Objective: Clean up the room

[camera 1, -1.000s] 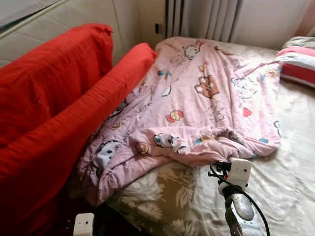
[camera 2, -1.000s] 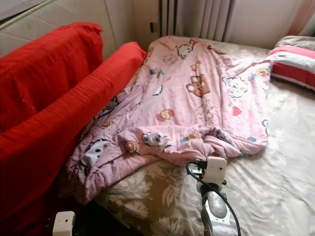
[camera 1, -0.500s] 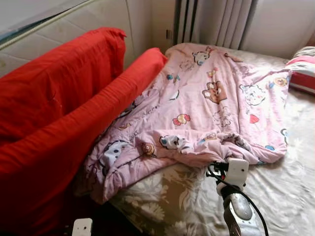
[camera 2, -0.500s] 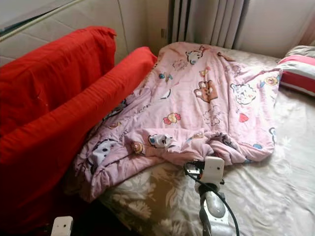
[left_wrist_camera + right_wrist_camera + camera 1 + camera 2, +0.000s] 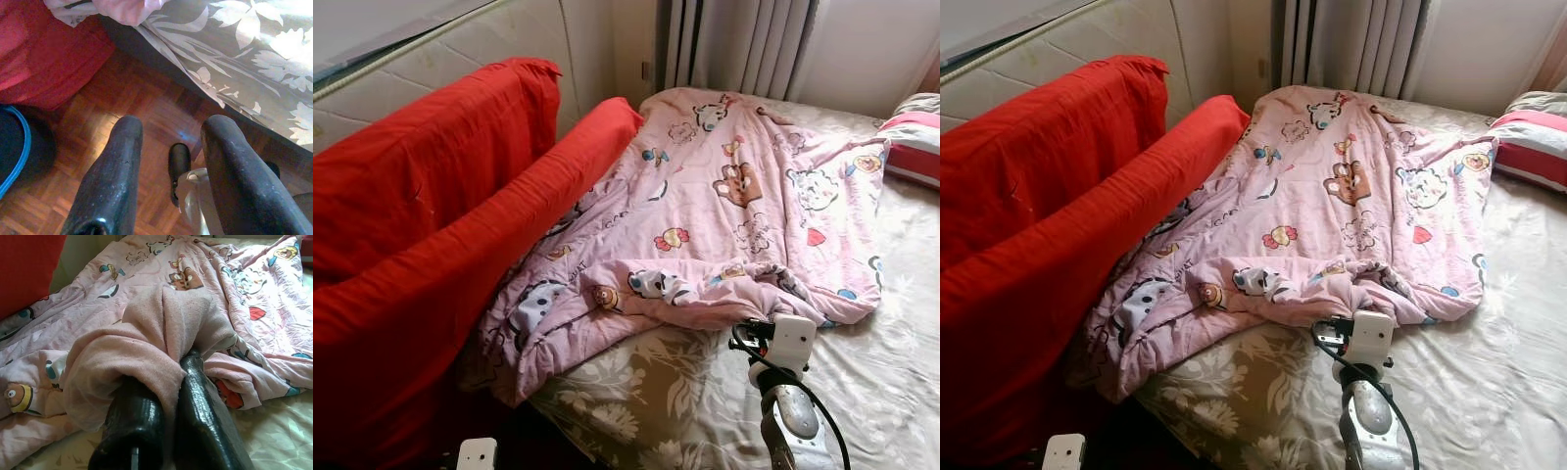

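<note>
A pink cartoon-print blanket (image 5: 734,206) lies spread over the bed, its near edge bunched and folded back. My right gripper (image 5: 168,387) is shut on a fold of that near edge; the pink cloth drapes over both black fingers (image 5: 205,421). In the head views the right wrist (image 5: 790,345) sits just below the blanket's bunched hem. My left gripper (image 5: 168,142) hangs low beside the bed, open and holding nothing, above the wooden floor (image 5: 122,107).
A red sofa (image 5: 421,245) stands tight against the bed's left side. The bed has a floral sheet (image 5: 646,392). A striped pillow (image 5: 1528,147) lies at the far right. Curtains (image 5: 734,44) hang behind the bed. A dark object with a blue rim (image 5: 19,147) is on the floor.
The head camera has shifted, sliding the scene rightward then slightly back. The right gripper stays shut on the blanket's hem at about the same spot.
</note>
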`<state>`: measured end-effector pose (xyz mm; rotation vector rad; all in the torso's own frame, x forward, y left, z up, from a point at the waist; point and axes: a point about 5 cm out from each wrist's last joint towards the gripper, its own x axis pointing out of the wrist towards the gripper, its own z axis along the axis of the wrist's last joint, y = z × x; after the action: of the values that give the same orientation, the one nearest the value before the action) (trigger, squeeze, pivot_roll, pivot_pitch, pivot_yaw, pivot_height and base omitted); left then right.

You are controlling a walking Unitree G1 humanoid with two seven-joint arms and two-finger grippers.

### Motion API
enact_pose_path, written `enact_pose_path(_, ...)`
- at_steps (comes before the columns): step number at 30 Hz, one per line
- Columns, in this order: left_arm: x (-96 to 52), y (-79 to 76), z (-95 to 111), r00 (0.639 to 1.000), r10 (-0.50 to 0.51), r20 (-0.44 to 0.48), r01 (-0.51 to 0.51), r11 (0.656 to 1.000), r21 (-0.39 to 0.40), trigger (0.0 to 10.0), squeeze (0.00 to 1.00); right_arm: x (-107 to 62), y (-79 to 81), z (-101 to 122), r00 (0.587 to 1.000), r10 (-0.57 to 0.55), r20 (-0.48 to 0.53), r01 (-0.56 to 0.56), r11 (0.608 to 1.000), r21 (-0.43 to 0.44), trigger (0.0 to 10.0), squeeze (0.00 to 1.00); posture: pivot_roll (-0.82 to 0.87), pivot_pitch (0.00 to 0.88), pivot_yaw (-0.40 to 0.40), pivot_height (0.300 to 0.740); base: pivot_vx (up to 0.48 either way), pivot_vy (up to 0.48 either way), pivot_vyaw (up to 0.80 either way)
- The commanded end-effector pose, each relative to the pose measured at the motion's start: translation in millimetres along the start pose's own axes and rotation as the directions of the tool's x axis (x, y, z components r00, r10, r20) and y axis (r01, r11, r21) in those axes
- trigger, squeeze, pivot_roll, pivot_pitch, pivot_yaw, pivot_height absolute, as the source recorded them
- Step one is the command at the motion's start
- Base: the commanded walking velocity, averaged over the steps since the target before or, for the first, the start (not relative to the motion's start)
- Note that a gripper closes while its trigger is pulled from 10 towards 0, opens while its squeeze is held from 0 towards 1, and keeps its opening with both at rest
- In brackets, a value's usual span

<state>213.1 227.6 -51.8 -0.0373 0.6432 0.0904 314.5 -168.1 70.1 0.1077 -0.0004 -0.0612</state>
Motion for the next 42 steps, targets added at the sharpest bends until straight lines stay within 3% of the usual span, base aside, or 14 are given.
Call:
enact_pose_path(1, -6.0, 6.0, -14.4, 0.998, 0.013, -0.055, -0.012, 1.000, 0.014, 10.0, 0.00, -0.3, 0.1, 2.8, 1.000, -0.006, 0.020, 0.006, 1.000, 0.005, 10.0, 0.00, 0.01, 0.196, 0.026, 0.740, 0.000, 0.000, 0.00)
enact_pose_path(21, -4.5, 4.4, -10.2, 0.999, 0.005, -0.033, -0.005, 1.000, 0.010, 10.0, 0.00, 0.3, 0.1, 3.2, 1.000, -0.015, 0.026, 0.015, 1.000, 0.005, 10.0, 0.00, 0.01, 0.195, 0.027, 0.740, 0.000, 0.000, 0.00)
enact_pose_path(42, -3.9, 3.3, -7.6, 1.000, -0.003, -0.015, 0.003, 1.000, 0.013, 10.0, 0.00, 1.1, -5.7, 8.5, 0.996, -0.063, 0.061, 0.063, 0.998, -0.001, 10.0, 0.00, 0.02, 0.199, 0.028, 0.740, -0.271, 0.000, 0.00)
